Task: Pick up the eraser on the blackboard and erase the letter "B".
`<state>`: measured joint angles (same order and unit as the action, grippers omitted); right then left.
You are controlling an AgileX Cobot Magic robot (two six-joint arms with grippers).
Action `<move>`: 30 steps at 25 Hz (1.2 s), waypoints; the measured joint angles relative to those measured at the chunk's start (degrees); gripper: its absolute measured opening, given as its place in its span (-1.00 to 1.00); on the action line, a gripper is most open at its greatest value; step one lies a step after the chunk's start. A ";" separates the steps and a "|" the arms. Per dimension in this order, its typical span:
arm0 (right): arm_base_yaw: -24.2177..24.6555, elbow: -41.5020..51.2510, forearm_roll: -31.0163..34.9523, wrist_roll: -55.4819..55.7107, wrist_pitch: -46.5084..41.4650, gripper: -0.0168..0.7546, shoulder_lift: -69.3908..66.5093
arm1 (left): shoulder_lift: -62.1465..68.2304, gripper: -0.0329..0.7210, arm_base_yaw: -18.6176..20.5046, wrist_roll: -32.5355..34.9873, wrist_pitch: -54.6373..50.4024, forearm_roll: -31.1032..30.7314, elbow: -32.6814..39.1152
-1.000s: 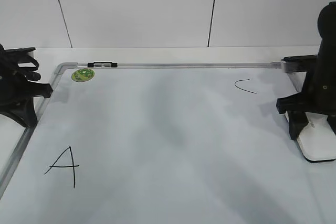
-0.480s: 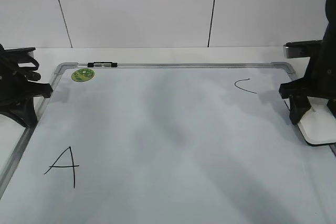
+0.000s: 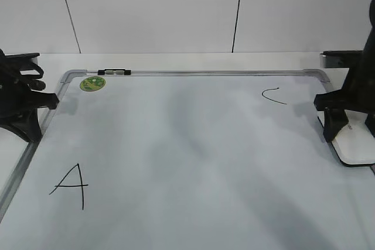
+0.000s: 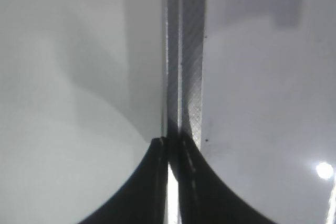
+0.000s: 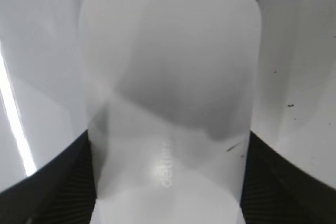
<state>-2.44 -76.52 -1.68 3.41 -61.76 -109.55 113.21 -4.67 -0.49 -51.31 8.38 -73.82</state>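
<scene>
The white eraser (image 3: 357, 149) lies flat at the right edge of the blackboard (image 3: 193, 144), a white dry-erase board with a grey frame. My right gripper (image 3: 350, 134) is shut on the eraser, one finger on each long side; in the right wrist view the eraser (image 5: 168, 87) fills the space between the jaws (image 5: 168, 182). No letter "B" shows on the board. A black "A" (image 3: 71, 184) is at the lower left and a small black "C" (image 3: 273, 95) at the upper right. My left gripper (image 3: 26, 118) is shut and empty over the board's left frame (image 4: 189, 51), its tips (image 4: 172, 145) together.
A round green sticker (image 3: 92, 83) sits in the board's far left corner. A small black-and-silver marker (image 3: 114, 72) lies on the far frame. A white panelled wall stands behind the table.
My right gripper has slid the eraser away from the viewer, along the board's right edge. The left arm has not moved.
</scene>
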 joint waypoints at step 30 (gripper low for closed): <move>2.27 0.00 5.17 -6.65 0.33 0.48 -0.08 | 0.00 -0.87 0.00 0.00 0.00 0.00 0.00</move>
<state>-0.17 -76.52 3.49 -3.24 -61.43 -109.64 113.21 -4.67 -0.49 -51.31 8.38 -73.82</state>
